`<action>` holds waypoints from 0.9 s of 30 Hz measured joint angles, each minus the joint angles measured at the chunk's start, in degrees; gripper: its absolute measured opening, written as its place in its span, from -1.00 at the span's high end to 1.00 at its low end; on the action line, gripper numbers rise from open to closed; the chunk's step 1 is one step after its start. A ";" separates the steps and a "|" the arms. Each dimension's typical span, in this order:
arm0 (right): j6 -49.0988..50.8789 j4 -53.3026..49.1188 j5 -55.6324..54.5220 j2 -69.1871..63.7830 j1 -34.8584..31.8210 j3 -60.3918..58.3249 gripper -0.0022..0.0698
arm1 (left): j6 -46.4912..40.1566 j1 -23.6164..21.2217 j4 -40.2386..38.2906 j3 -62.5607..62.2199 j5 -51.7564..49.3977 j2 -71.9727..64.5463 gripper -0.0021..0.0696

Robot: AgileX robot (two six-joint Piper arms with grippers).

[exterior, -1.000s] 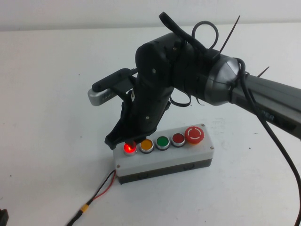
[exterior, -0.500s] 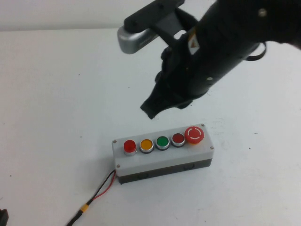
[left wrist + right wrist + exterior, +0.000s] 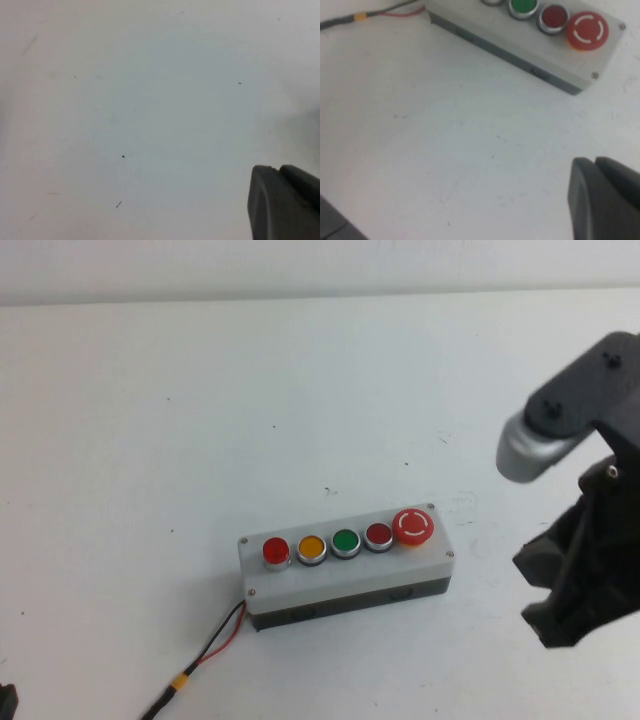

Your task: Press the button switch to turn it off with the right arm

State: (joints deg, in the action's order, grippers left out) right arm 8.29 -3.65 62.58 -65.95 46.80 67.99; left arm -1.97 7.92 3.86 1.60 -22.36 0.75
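The button switch (image 3: 275, 551) is the bright-red round button at the left end of the grey five-button box (image 3: 340, 585); it is not glowing. My right gripper (image 3: 537, 592) is shut and empty, off to the right of the box and clear of it. In the right wrist view its shut fingertips (image 3: 597, 195) hang over bare table, with the box's right end (image 3: 555, 55) ahead; the button switch is outside that view. My left gripper (image 3: 280, 200) is shut over bare white table and just shows in the bottom left corner of the high view.
On the box, right of the button switch, come a yellow button (image 3: 311, 548), a green button (image 3: 346, 541), a dark red button (image 3: 379, 534) and a large red mushroom button (image 3: 414, 526). A red and black cable (image 3: 205, 655) runs from the box's left end toward the front edge.
My right gripper lifted off the button switch and swung away to the right, high above the table. The button switch glowed one second ago and is now dark.
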 joint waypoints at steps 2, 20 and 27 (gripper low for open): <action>0.00 -0.73 -0.30 1.62 0.00 -3.09 0.98 | 0.00 0.00 0.00 0.00 0.00 0.00 0.95; 10.30 -7.34 -56.88 19.64 -18.15 -48.49 0.98 | 0.00 0.00 0.04 0.00 0.00 0.00 0.95; 10.60 -7.48 -74.67 37.80 -38.02 -68.26 0.98 | 0.00 0.00 0.04 0.00 0.00 0.00 0.95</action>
State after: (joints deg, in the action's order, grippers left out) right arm 18.88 -11.13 -12.09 -28.15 8.78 -0.27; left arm -1.97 7.92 3.90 1.60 -22.36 0.75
